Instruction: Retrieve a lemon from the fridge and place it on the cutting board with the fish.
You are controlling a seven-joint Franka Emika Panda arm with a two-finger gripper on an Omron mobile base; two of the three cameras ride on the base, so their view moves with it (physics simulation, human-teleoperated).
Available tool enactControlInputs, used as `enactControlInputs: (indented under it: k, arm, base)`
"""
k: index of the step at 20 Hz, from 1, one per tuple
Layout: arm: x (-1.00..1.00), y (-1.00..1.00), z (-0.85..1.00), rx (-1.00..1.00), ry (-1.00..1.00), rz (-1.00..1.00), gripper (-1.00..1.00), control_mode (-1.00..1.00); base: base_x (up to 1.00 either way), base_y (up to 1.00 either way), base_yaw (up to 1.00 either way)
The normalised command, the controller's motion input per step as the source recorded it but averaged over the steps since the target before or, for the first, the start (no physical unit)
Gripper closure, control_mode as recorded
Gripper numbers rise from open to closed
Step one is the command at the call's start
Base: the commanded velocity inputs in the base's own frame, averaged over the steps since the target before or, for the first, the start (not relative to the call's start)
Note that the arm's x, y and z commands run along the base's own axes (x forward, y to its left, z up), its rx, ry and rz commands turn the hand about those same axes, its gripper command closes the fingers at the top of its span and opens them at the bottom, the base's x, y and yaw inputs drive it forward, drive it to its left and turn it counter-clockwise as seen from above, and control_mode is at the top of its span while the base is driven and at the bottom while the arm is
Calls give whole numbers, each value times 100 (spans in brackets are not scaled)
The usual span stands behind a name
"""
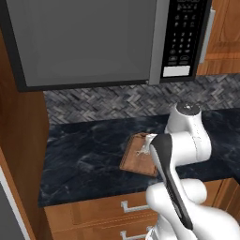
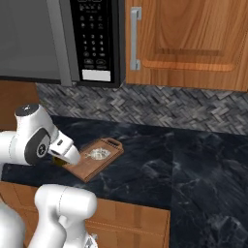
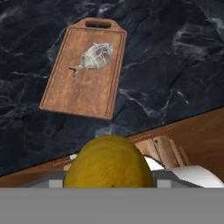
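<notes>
Dark marbled countertop (image 1: pixel 84 154) is running below a grey herringbone backsplash (image 2: pixel 184 109), with wood cabinet drawers (image 1: pixel 108 211) beneath it and a wood wall cabinet (image 2: pixel 193 38) with a metal bar handle (image 2: pixel 135 38) above.

Gripper (image 2: pixel 62 156): it is sitting above the near edge of the counter, at the near end of the cutting board (image 3: pixel 85 70). The lemon (image 3: pixel 109 164) is sitting low in the hand view, right where the fingertips rise, and a yellow patch is showing at the gripper in the right base view. The fingers themselves are not showing clearly, so their spread cannot be read directly, but they appear closed around the lemon, which is hanging clear of the counter.

Cutting board: it is lying flat on the counter, handle slot pointing away from the gripper toward the backsplash. A small silver fish (image 3: pixel 94 57) is lying on the half nearer the slot; the half nearer the gripper is bare.

Writing: a grey microwave (image 1: pixel 93 42) is hanging above the counter. Its black keypad (image 2: pixel 94 34) is carrying rows of small pale markings and a blank white panel; none of the markings is legible.
</notes>
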Motion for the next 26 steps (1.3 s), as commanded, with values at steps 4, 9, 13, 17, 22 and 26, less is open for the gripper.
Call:
enactControlInputs:
  k: [4, 9, 13, 17, 22, 26]
  arm:
    - [42, 10, -61, 3, -4, 0, 100, -100]
    - [48, 3, -54, 0, 1, 0, 100, -100]
    - [52, 1, -52, 0, 0, 0, 100, -100]
    - [50, 0, -46, 0, 0, 0, 100, -100]
    - [42, 0, -42, 0, 0, 0, 100, -100]
    - [37, 2, -22, 0, 0, 0, 100, -100]
  base:
    - [0, 0, 0]
    - [0, 0, 0]
    - [0, 0, 0]
    - [0, 0, 0]
    - [0, 0, 0]
    - [0, 0, 0]
